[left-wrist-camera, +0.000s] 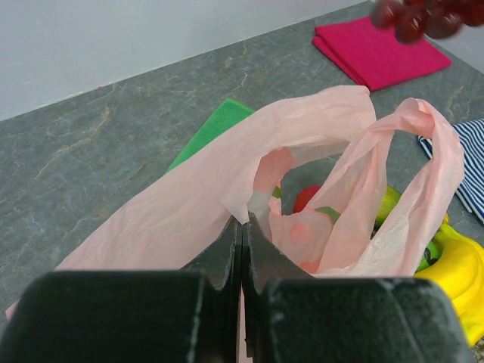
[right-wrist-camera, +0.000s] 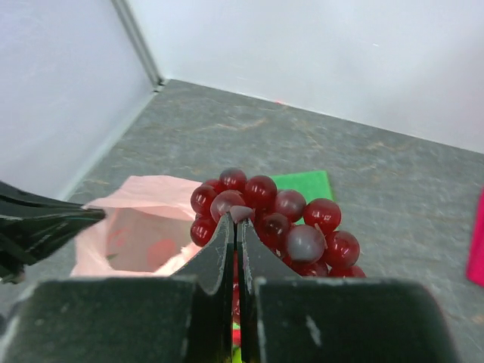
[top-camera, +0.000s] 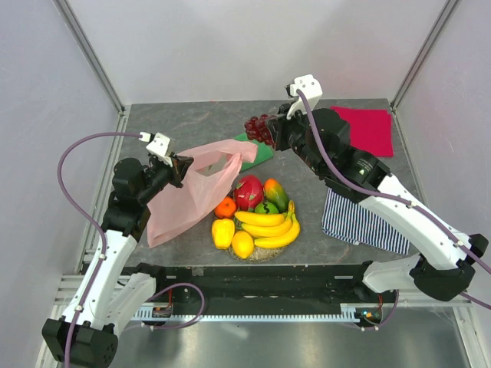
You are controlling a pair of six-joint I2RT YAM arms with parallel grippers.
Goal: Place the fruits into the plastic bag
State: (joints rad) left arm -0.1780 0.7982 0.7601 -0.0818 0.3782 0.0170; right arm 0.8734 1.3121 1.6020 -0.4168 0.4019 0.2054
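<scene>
My left gripper (top-camera: 182, 167) is shut on the edge of the pale pink plastic bag (top-camera: 192, 192) and holds its mouth lifted; the left wrist view shows the bag (left-wrist-camera: 302, 174) open in front of the gripper (left-wrist-camera: 243, 227). My right gripper (top-camera: 275, 132) is shut on the dark red grapes (top-camera: 259, 129) and holds them in the air above the far end of the bag; the right wrist view shows the grapes (right-wrist-camera: 280, 223) at the gripper (right-wrist-camera: 234, 223). The other fruits lie in a pile on the plate: banana bunch (top-camera: 270, 226), red fruit (top-camera: 248, 192), orange (top-camera: 225, 208), yellow pieces (top-camera: 223, 232).
A green cloth (top-camera: 261, 153) lies under the grapes and bag end. A red folded cloth (top-camera: 367, 129) lies at the back right. A striped blue-white cloth (top-camera: 360, 221) lies under the right arm. The table's side rails stand left and right.
</scene>
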